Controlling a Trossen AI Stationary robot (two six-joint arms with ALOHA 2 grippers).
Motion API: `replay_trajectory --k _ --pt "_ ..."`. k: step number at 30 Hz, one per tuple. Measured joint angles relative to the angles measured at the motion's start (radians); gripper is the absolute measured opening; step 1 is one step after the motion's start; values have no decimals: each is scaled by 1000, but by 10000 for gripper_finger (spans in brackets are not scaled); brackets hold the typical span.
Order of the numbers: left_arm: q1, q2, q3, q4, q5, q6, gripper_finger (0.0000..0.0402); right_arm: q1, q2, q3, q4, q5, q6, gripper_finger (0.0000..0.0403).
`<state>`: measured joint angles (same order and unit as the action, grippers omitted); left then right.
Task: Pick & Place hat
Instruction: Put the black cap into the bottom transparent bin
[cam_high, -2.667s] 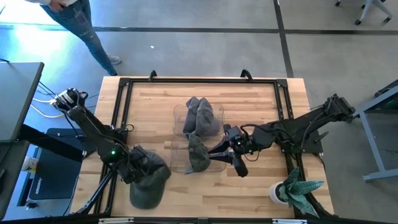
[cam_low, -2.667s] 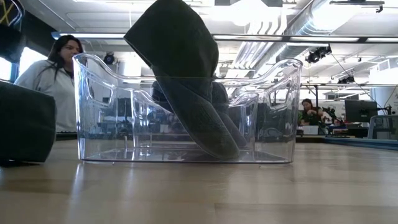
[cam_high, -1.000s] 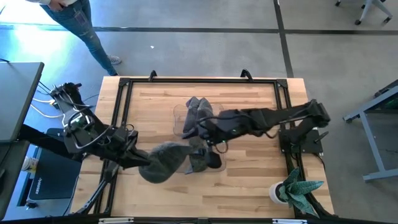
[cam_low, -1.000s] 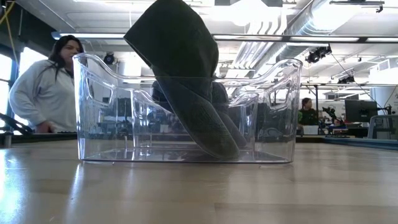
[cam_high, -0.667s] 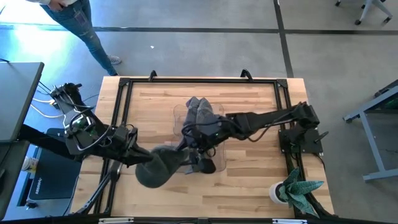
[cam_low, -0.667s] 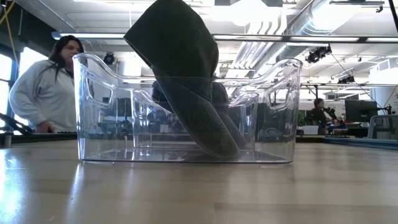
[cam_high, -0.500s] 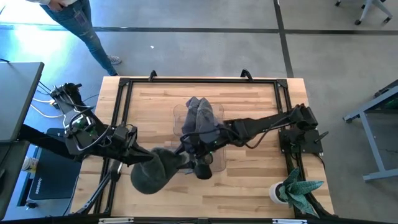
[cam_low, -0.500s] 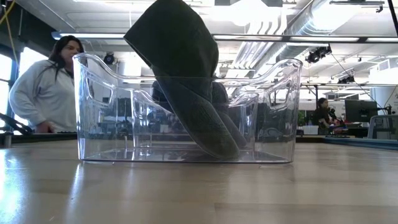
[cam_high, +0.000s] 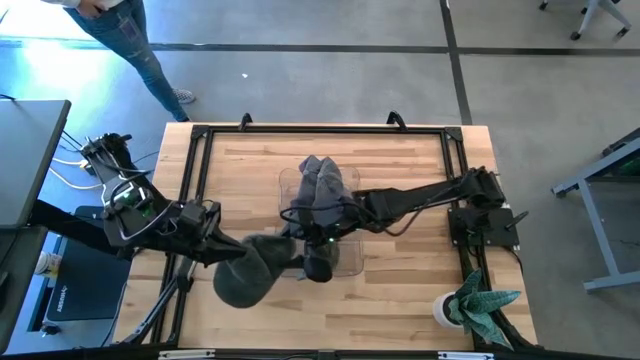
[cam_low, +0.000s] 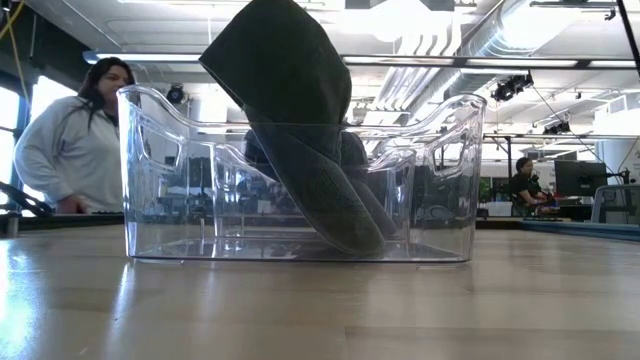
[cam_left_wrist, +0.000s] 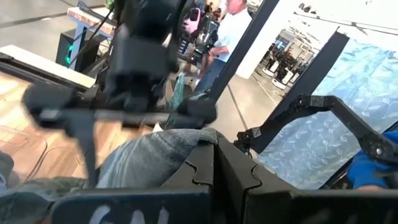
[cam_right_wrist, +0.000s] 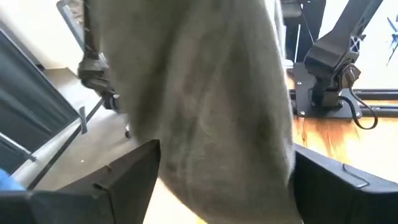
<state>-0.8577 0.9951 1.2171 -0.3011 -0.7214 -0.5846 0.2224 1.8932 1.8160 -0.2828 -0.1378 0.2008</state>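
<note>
Two dark arms meet over a wooden table (cam_high: 410, 160) with a black frame. The left arm (cam_high: 150, 215) comes in from the table's left edge, and the right arm (cam_high: 420, 200) stretches across from the right side to the middle.

Near the table's centre stand two clear bins, one behind the other. The far bin (cam_high: 288, 180) holds a heap of grey hats (cam_high: 325, 185). In the low view the near bin (cam_low: 150, 200) holds a leaning hat (cam_low: 300, 130) whose top rises above the rim.

The held hat (cam_high: 250, 272) hangs off the table, just left of the near bin and toward the front edge. The left gripper (cam_high: 222, 248) is closed tight on its edge; in the left wrist view the fingers (cam_left_wrist: 205, 171) press together with grey cloth (cam_left_wrist: 149, 162) pinched between them. The right gripper (cam_high: 310, 262) is at the hat's other side, over the near bin. In the right wrist view its fingers (cam_right_wrist: 134, 174) stand wide apart with the hat's cloth (cam_right_wrist: 211, 93) hanging down between them; whether they touch it I cannot tell.

A potted plant (cam_high: 475, 300) sits at the table's front right corner. A person (cam_low: 75, 140) in a light top is beyond the table, and another (cam_low: 522, 180) is far off in the room.
</note>
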Motion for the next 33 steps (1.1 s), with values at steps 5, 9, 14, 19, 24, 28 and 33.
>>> replay_trajectory --k 5,9,14,19,24,28,33 --pt "0 0 0 7 -26 17 0 14 37 0 102 -118 -42 311" --pt "0 0 0 8 -40 31 0 39 38 0 137 -177 -44 263" --pt "0 0 0 7 -42 31 0 46 31 0 162 -241 19 125" --pt "0 0 0 7 -41 31 0 59 16 0 204 -301 122 16" --pt "0 38 0 13 -35 59 15 58 -41 25 196 -484 226 10" --pt "6 94 0 14 -35 85 71 60 -90 44 219 -718 288 10" --pt "107 163 0 54 67 99 180 60 -102 42 208 -764 376 4"
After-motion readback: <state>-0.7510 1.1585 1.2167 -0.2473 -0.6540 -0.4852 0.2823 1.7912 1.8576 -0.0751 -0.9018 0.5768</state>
